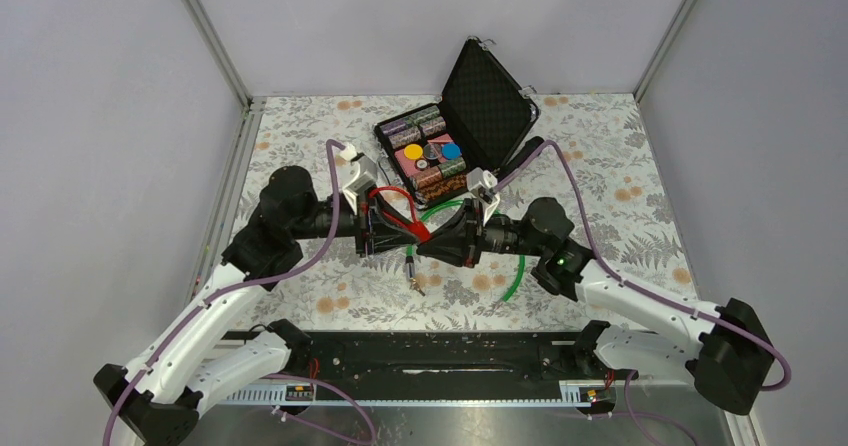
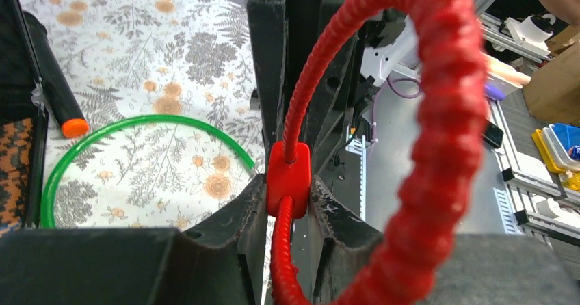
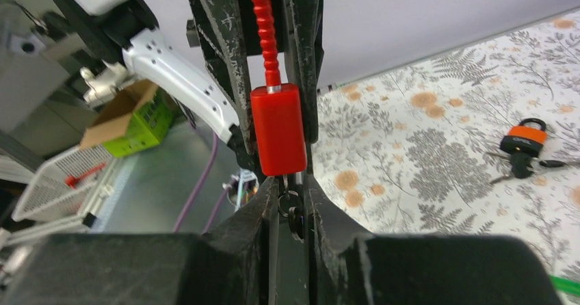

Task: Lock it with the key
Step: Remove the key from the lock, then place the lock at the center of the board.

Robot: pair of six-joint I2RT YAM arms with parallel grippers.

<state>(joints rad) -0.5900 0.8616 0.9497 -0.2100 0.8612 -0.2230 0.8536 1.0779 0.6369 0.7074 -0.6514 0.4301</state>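
The left gripper (image 2: 287,187) pinches the red ribbed cable lock (image 3: 277,130); the right gripper (image 3: 288,186) seems clamped on the tiny metal key (image 3: 294,216), which could twist free if misaligned.

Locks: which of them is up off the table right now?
The red cable lock, clamped in the left gripper; the orange padlock and green cable loop lie on the tablecloth.

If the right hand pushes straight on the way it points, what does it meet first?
Most likely the red lock body, directly ahead of the right hand, which pinches what looks like the key. The left hand clamps the lock just behind.
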